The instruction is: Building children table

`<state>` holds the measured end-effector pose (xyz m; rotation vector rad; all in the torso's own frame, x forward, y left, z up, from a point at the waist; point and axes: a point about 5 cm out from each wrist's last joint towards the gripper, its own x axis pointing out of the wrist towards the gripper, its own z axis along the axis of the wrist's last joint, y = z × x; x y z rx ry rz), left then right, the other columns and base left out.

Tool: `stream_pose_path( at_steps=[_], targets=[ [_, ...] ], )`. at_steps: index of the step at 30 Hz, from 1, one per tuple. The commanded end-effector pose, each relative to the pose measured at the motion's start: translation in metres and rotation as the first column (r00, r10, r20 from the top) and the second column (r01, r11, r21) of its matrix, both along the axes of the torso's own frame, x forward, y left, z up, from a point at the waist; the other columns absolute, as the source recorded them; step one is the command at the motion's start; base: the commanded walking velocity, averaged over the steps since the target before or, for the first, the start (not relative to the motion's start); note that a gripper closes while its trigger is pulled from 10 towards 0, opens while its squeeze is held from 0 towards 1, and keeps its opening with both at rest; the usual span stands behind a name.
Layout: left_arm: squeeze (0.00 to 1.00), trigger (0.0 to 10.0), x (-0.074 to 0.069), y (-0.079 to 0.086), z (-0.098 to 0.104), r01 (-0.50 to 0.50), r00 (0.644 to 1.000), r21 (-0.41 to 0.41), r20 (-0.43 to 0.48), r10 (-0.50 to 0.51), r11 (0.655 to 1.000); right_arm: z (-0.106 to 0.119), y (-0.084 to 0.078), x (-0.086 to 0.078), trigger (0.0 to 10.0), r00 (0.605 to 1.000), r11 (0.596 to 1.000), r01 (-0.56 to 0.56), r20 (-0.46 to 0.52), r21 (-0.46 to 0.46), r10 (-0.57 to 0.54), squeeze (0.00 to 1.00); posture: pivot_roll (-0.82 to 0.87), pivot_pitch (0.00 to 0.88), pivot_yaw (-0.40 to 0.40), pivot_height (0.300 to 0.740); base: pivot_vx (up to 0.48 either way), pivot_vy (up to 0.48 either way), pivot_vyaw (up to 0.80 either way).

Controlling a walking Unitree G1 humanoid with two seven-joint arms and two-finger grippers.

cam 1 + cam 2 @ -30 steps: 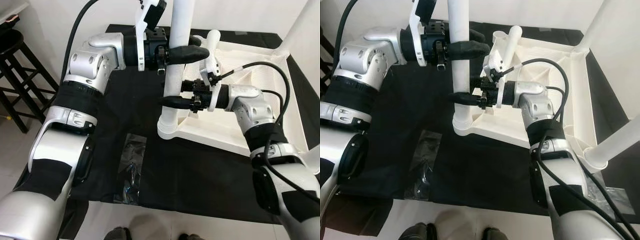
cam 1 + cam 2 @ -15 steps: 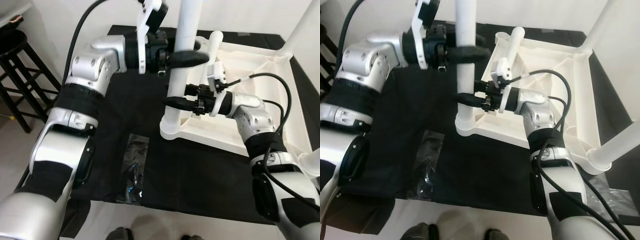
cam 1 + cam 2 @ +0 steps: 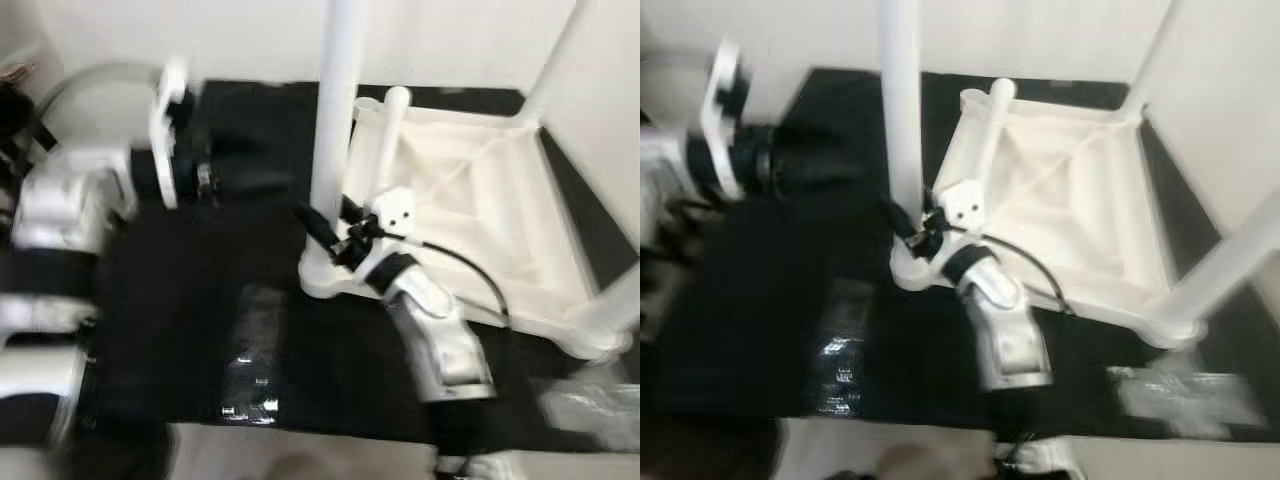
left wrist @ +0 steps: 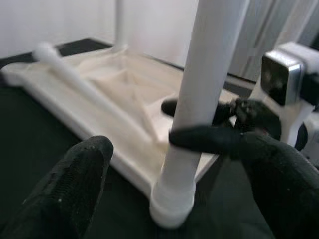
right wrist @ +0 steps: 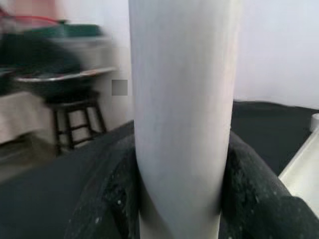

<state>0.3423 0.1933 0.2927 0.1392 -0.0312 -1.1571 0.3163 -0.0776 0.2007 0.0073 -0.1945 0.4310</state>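
A white table leg (image 3: 335,120) stands upright in a corner socket of the upturned white tabletop (image 3: 500,240). My right gripper (image 3: 318,228) is shut on this leg low down, just above the socket. In the right wrist view its black fingers (image 5: 109,184) hug both sides of the leg (image 5: 184,99). My left gripper (image 3: 255,180) is blurred and sits off to the left of the leg, apart from it. In the left wrist view its fingers (image 4: 79,169) are spread wide and open with nothing between them. The leg (image 4: 209,74) stands further ahead.
The tabletop lies on a black cloth (image 3: 180,300) on a work table. A loose leg (image 3: 385,130) rests inside the tabletop, and two more legs (image 3: 610,310) stand at other corners. Plastic bags (image 3: 250,340) lie on the cloth. A dark stool (image 5: 75,114) stands nearby.
My left gripper has let go of the leg and drawn back to the left. The right gripper now holds the leg lower down. The head view has shifted and blurred.
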Motion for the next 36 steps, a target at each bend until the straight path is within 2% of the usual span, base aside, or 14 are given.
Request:
stream_pose_path(
  at_steps=[1,4,6,7,10,11,12,13,19,20,28,33,34,36],
  targets=[
    [0.0,10.0,-0.006,0.014,-0.009,-0.075,0.997,0.024,-0.002,0.075,0.997,-0.05,0.001,-0.006,0.0,0.952,0.987,0.16,-0.265,0.003,-0.153,0.0,0.08,0.172,0.0,0.74,0.0,0.0,0.0],
    [0.0,10.0,-0.028,0.012,-0.082,-0.256,0.963,0.028,-0.081,0.258,0.966,-0.039,0.002,0.013,0.0,0.968,0.992,0.125,-0.216,-0.012,-0.125,0.0,0.08,0.174,-0.024,0.74,0.0,0.0,0.0],
    [0.0,10.0,-0.033,0.006,-0.092,-0.29,0.953,0.006,-0.085,0.289,0.957,-0.037,0.001,0.016,0.8,0.969,0.993,0.116,-0.217,-0.025,-0.118,0.0,0.08,0.176,-0.025,0.74,0.0,0.0,0.0],
    [0.0,10.0,-0.036,0.001,-0.097,-0.314,0.947,-0.012,-0.082,0.312,0.949,-0.034,0.001,0.015,4.3,0.967,0.993,0.114,-0.223,-0.04,-0.12,0.0,0.08,0.176,-0.025,0.74,0.0,0.0,0.0],
    [0.0,10.0,-0.036,0.001,-0.097,-0.314,0.947,-0.012,-0.082,0.312,0.949,-0.034,0.001,0.015,4.3,0.967,0.993,0.114,-0.223,-0.04,-0.12,0.0,0.08,0.176,-0.025,0.74,0.0,0.0,0.0],
    [0.0,10.0,-0.042,-0.006,-0.103,-0.319,0.946,-0.024,-0.063,0.317,0.947,-0.03,0.004,0.015,10.0,0.974,0.998,0.054,-0.219,-0.034,-0.06,0.0,0.08,0.176,-0.027,0.74,0.0,0.0,0.0],
    [0.0,10.0,-0.042,-0.006,-0.103,-0.319,0.946,-0.024,-0.063,0.317,0.947,-0.03,0.004,0.015,10.0,0.974,0.998,0.054,-0.219,-0.034,-0.06,0.0,0.08,0.176,-0.027,0.74,0.0,0.0,0.0],
    [0.0,10.0,-0.049,-0.013,-0.108,-0.328,0.944,-0.035,-0.053,0.326,0.944,-0.024,0.008,0.012,10.0,0.977,1.0,-0.014,-0.215,-0.026,0.008,1.0,0.09,0.179,-0.029,0.74,0.0,0.0,0.0],
    [0.0,10.0,-0.066,-0.027,-0.129,-0.382,0.924,-0.027,-0.031,0.381,0.924,0.017,0.002,0.015,10.0,0.935,0.937,-0.343,-0.07,0.063,0.347,0.98,0.09,0.17,-0.031,0.74,0.0,0.0,0.0],
    [0.0,10.0,-0.069,-0.03,-0.134,-0.397,0.918,-0.024,-0.014,0.396,0.918,0.025,-0.004,0.017,10.0,0.903,0.903,-0.428,-0.032,0.045,0.429,0.0,0.08,0.165,-0.036,0.74,0.0,0.0,0.0],
    [0.0,10.0,-0.076,-0.039,-0.139,-0.462,0.886,-0.075,-0.003,0.463,0.884,0.034,-0.029,0.037,10.0,0.844,0.841,-0.537,-0.039,-0.066,0.535,0.0,0.08,0.159,-0.056,0.74,0.0,0.0,0.0],
    [0.0,10.0,-0.089,-0.051,-0.148,-0.508,0.859,-0.057,0.036,0.511,0.859,0.038,-0.035,0.044,10.0,0.717,0.711,-0.697,-0.084,-0.096,0.692,0.0,0.09,0.15,-0.07,0.74,0.0,0.0,0.0],
    [0.0,10.0,-0.091,-0.051,-0.149,-0.521,0.851,-0.059,0.037,0.523,0.852,0.036,-0.036,0.047,0.0,0.702,0.697,-0.712,-0.1,-0.084,0.705,0.0,0.1,0.146,-0.073,0.74,0.0,0.0,0.0],
    [0.0,10.0,-0.093,-0.052,-0.149,-0.533,0.843,-0.064,0.038,0.536,0.844,0.036,-0.037,0.048,0.0,0.688,0.684,-0.725,-0.109,-0.074,0.717,0.0,0.1,0.146,-0.073,0.74,0.0,0.0,0.0]
  ],
)
